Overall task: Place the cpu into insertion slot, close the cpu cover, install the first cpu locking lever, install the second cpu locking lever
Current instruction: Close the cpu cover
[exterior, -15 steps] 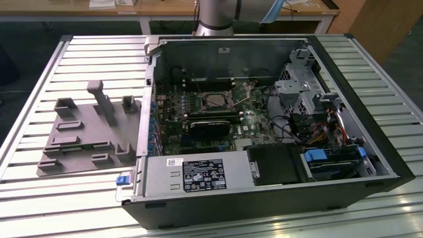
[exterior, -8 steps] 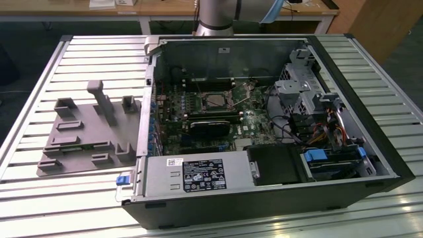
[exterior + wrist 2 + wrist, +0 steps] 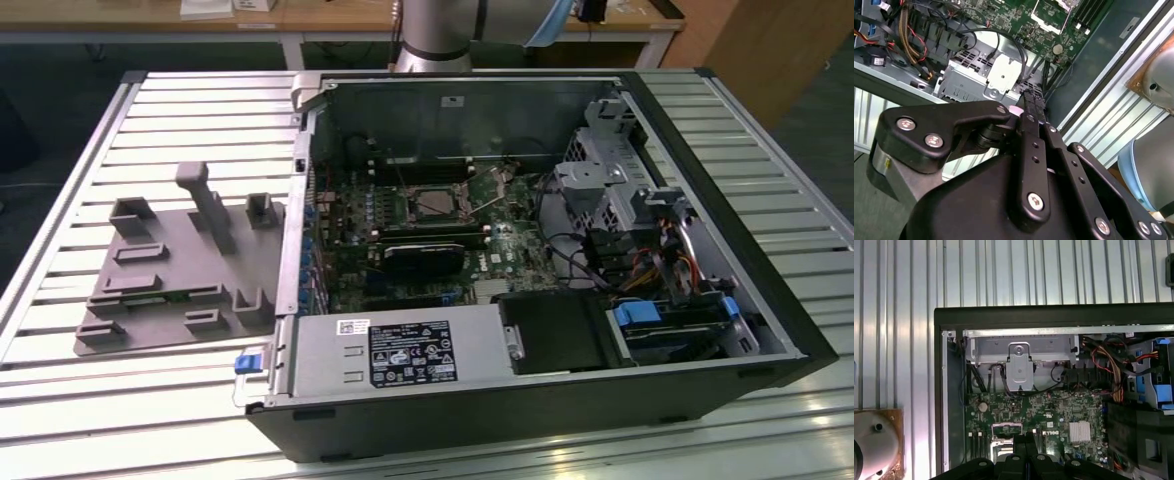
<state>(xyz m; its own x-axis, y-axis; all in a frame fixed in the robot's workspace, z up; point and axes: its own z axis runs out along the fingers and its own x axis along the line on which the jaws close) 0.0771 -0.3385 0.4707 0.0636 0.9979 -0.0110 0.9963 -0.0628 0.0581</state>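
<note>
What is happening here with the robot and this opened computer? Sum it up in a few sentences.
A robot arm is working over an open computer case that lies on a slatted table. Its gripper is shut with nothing visible in it and hangs high above the case's metal bracket, off to the side of the socket. Whether the socket is filled cannot be told. A grey tray lies beside the case, on the exterior view's left.

Open computer case [image 3: 534, 420] on slatted table [image 3: 80, 400] — grey tray [image 3: 147, 290] beside.
</note>
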